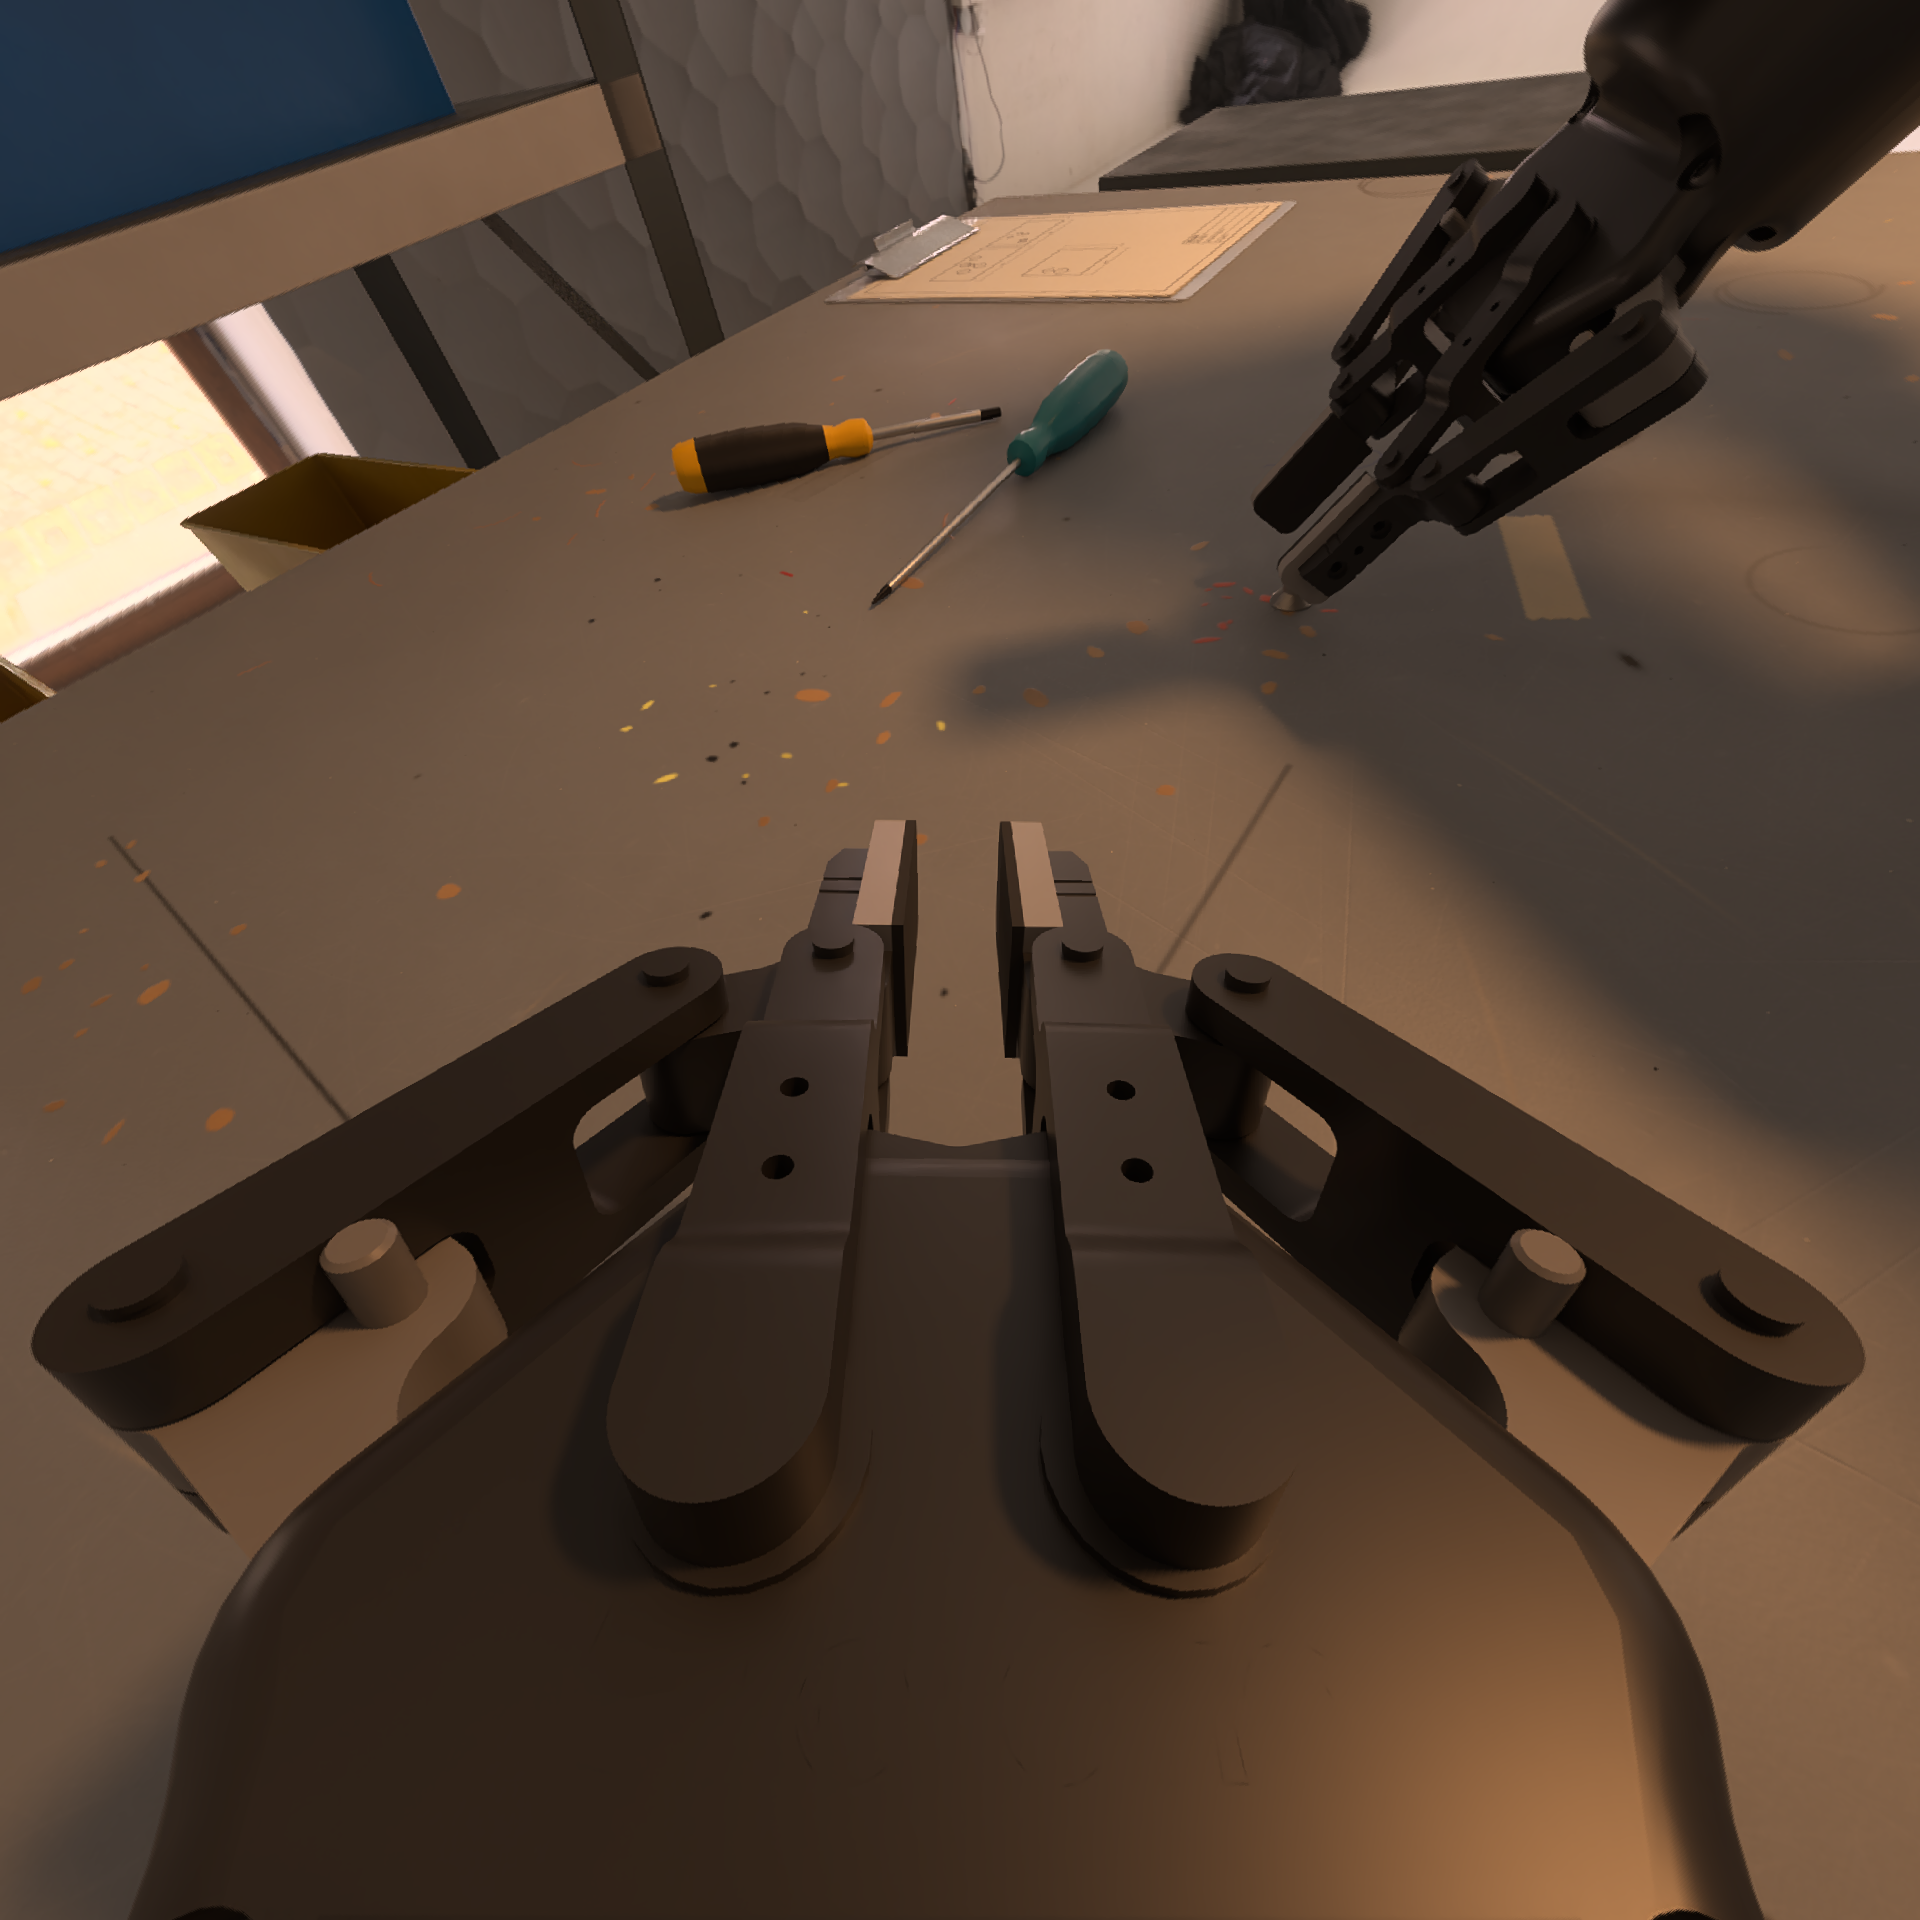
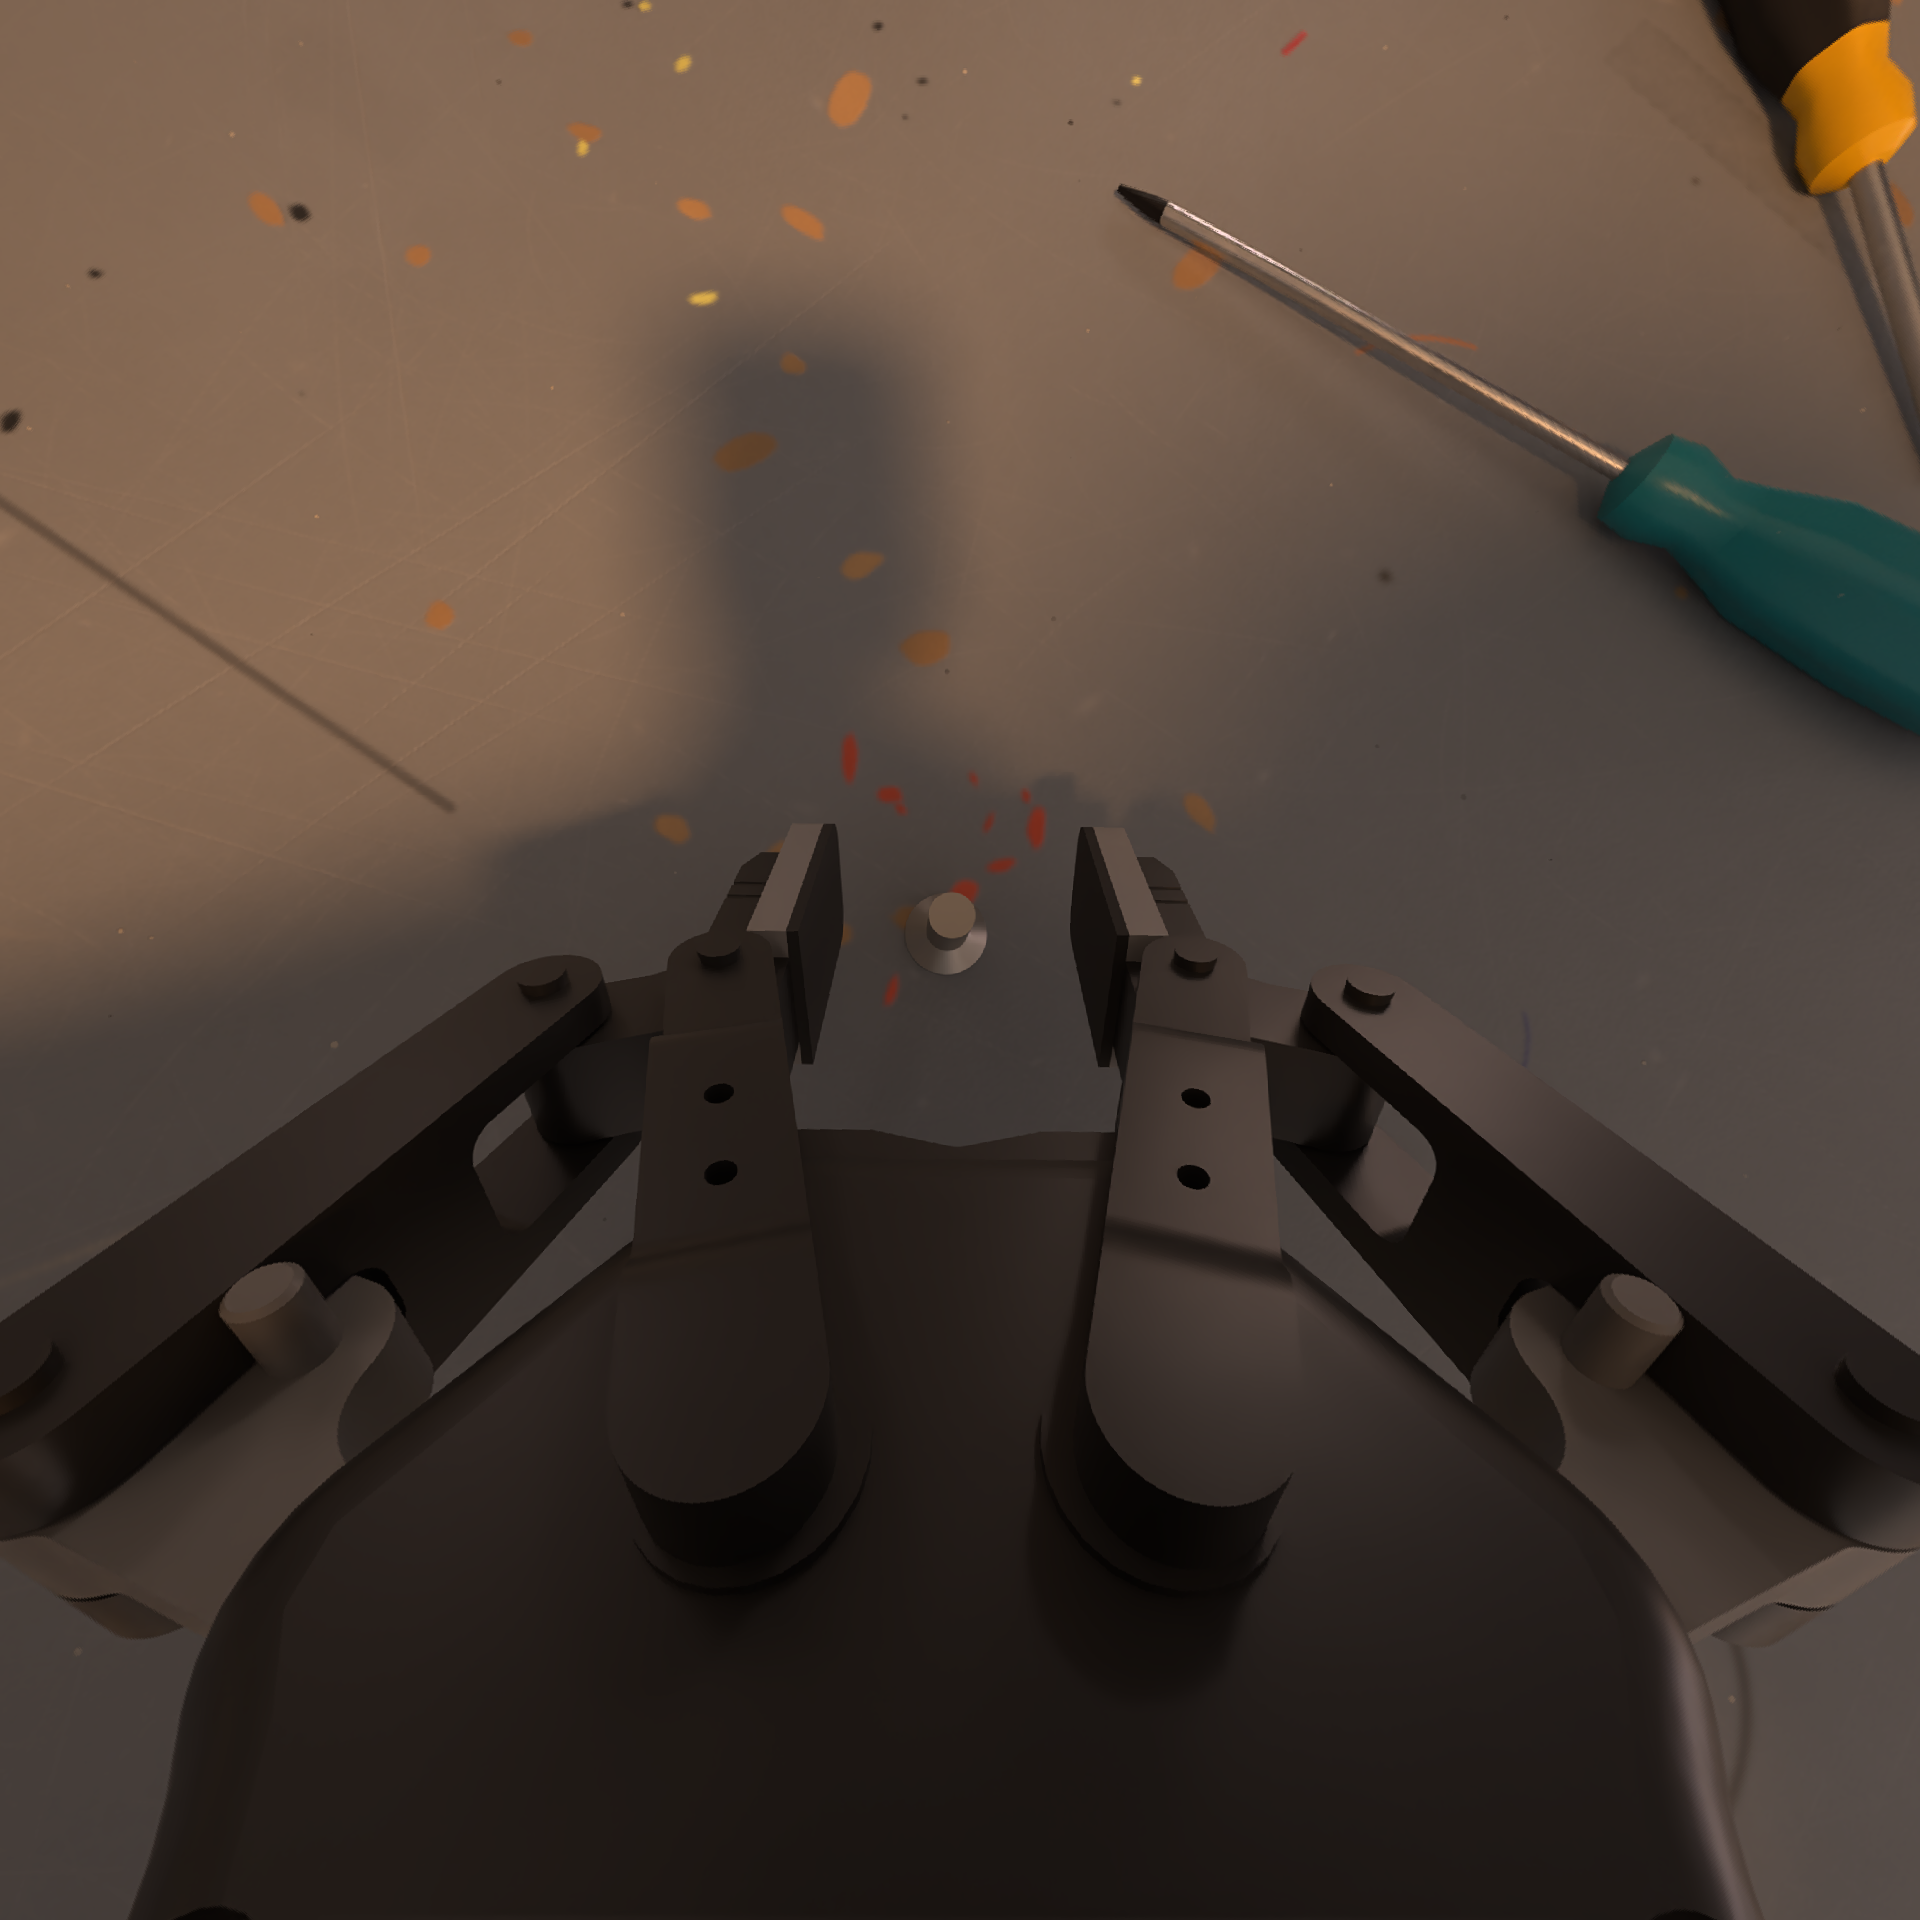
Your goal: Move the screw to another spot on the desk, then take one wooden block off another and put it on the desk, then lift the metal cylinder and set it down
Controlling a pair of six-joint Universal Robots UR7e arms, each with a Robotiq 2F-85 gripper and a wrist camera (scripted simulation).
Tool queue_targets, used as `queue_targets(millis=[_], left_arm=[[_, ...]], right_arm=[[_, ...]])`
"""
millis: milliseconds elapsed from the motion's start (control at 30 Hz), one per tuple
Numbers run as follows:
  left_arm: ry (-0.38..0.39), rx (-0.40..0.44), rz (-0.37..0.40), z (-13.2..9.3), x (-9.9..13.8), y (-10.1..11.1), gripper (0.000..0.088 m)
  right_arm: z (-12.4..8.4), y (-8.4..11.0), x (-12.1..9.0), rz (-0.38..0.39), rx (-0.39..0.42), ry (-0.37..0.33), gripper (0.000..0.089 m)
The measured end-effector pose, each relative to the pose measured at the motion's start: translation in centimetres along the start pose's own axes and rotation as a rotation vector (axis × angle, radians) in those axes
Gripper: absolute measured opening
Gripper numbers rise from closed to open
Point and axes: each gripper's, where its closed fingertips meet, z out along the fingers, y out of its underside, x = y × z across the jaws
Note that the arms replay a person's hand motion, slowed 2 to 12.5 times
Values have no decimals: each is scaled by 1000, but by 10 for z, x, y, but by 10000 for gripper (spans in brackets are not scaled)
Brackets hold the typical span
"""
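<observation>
The small metal screw [image 2: 948, 932] stands on its head on the desk, shank up, among red paint flecks. My right gripper [image 2: 956, 847] is open and low over the desk, with one finger on each side of the screw and a gap to both pads. In the left wrist view the right gripper [image 1: 1299, 561] reaches down at the upper right, its tips just above the screw [image 1: 1291, 600]. My left gripper [image 1: 958, 836] hovers over bare desk with only a narrow gap between its pads and nothing in it. No wooden blocks or metal cylinder are in view.
A teal-handled screwdriver [image 1: 1070, 416] [image 2: 1766, 582] and an orange-and-black one [image 1: 769, 454] [image 2: 1844, 104] lie beyond the screw. A clipboard with a paper sheet [image 1: 1070, 255] lies at the far edge. A cardboard box [image 1: 312, 509] and a shelf frame stand left. A tape strip [image 1: 1543, 566] is stuck at the right.
</observation>
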Motion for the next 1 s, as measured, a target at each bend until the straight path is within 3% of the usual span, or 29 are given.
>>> queue_targets(millis=[267, 533, 1000], left_arm=[[1, -3, 4, 0, 1, 0, 140], [2, -9, 7, 1, 1, 2, 141], [4, -11, 7, 2, 1, 2, 141]], right_arm=[[1, 4, -2, -6, -20, -17, 388], [0, 3, -1, -28, -5, -1, 289], [-1, 1, -2, -46, 3, -1, 226]])
